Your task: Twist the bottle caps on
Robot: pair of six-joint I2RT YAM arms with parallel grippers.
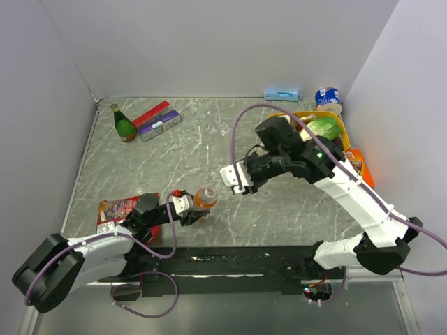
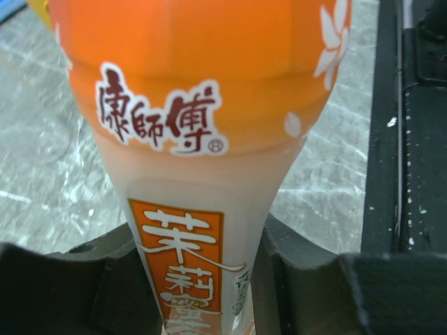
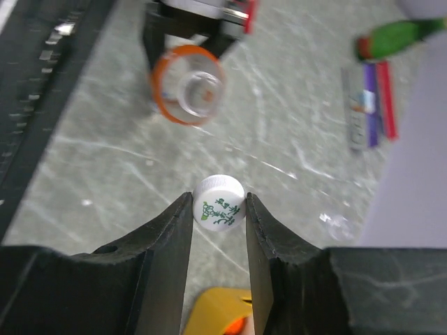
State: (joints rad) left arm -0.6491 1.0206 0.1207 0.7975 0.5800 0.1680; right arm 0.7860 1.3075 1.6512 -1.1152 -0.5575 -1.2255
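Observation:
The bottle [image 1: 205, 198] is small, clear plastic, with orange liquid and an orange label. My left gripper [image 1: 187, 206] is shut on its lower body and holds it at the table's front centre, open neck up. In the left wrist view the bottle [image 2: 202, 139] fills the frame between the dark fingers [image 2: 300, 272]. My right gripper [image 1: 235, 179] is shut on the whitish cap [image 3: 218, 203], which has green print on top. It hangs above the table, to the right of the bottle's open mouth [image 3: 190, 85].
A dark green glass bottle [image 1: 124, 123] and red and purple boxes [image 1: 156, 120] lie at the back left. A yellow bowl [image 1: 336, 120] with a green item stands at the back right. A red packet [image 1: 119, 208] lies by the left arm. A black strip [image 1: 230, 258] runs along the near edge.

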